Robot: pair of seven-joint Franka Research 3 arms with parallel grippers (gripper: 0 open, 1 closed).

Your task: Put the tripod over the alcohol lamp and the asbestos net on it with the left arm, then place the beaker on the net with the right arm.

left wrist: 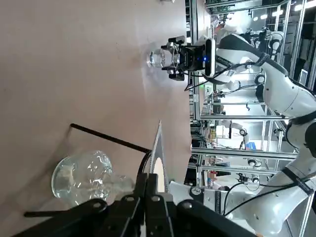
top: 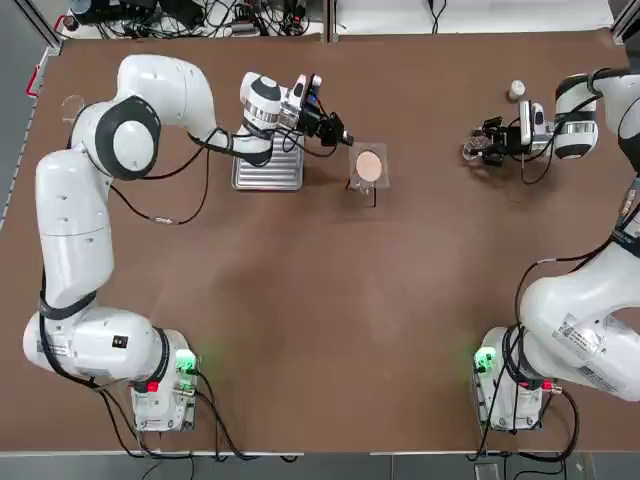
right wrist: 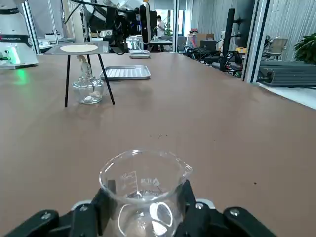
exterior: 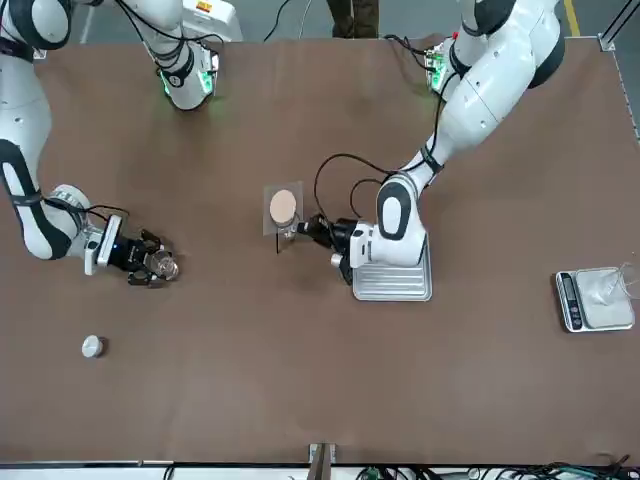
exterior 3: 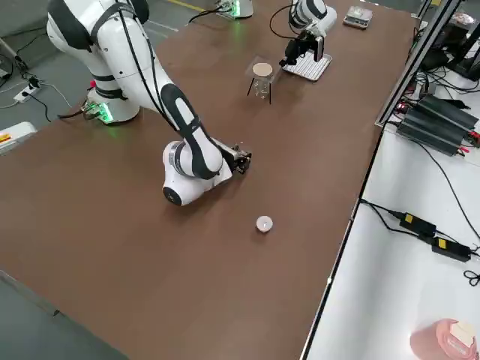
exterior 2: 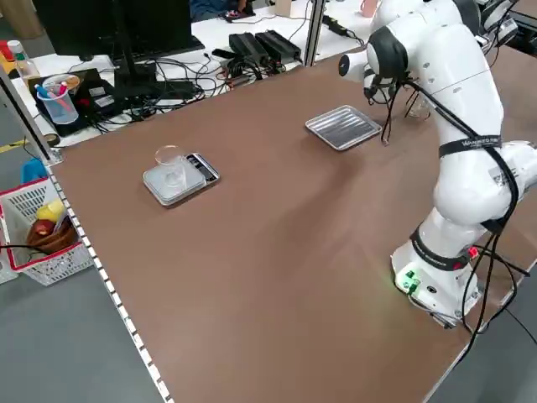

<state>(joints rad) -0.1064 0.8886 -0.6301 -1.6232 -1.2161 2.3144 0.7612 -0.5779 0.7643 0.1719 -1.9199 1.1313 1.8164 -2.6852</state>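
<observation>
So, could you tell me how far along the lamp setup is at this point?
Done: the tripod stands over the lamp, and the net lies on top of it. In hand: the left gripper is at the net's edge, fingers shut, while the right gripper is closed on the beaker, down at the table and apart from the stand. Left: carrying the beaker over and setting it on the net.

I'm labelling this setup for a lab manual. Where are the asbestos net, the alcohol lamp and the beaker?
asbestos net [top: 370, 165]: top view, on its round tan disc.
alcohol lamp [right wrist: 88, 91]: right wrist view, on its rounded glass body under the tripod.
beaker [right wrist: 143, 187]: right wrist view, on its clear wall between the right claw's fingers.
</observation>
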